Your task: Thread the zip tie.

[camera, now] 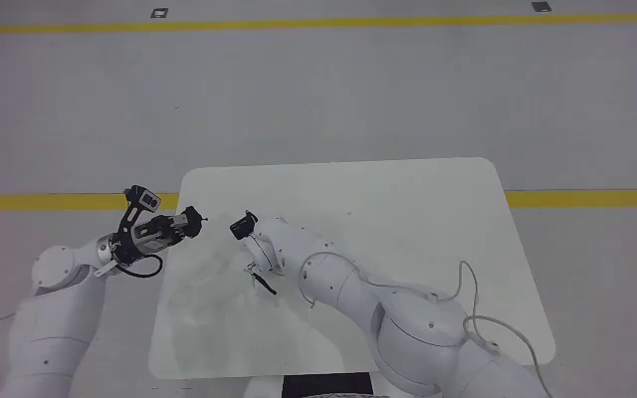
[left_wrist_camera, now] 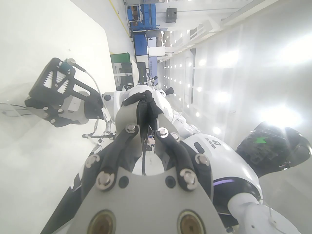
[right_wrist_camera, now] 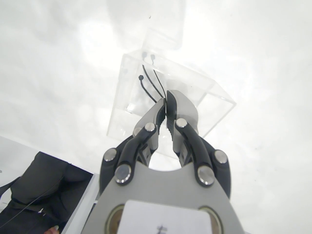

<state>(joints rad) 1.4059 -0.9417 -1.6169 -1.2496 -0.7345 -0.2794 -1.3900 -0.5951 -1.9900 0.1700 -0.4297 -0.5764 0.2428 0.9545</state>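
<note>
a white table (camera: 398, 199) stands on a pale floor (camera: 299, 90) marked with yellow lines, and a clear box (right_wrist_camera: 214, 91) sits on the table below the right arm. the right claw (right_wrist_camera: 165, 102) points down at the open box, its tips clenched on the thin tail of a black tie, perhaps on more than one. several ties (right_wrist_camera: 141, 77) fan out from between the tips into the box, their small square heads at the far ends. some of those dark marks may be reflections in the clear wall, so the count is not certain. the left claw (left_wrist_camera: 146, 98) hangs over the left edge of the table, level and turned toward the right arm's wrist, just apart from it. its tips are pressed together, with a dark lump at the very end. whether that lump is a tie or part of the pads cannot be told. no tie shows a tail passed through its head, and no closed loop is to be seen. judged from this, the task is at its start: a tie is gripped at the box but not drawn clear of it. what is left is likely to lift one tie free of the others, bring it to the left claw, line tail with head, and push the tail through.
</note>
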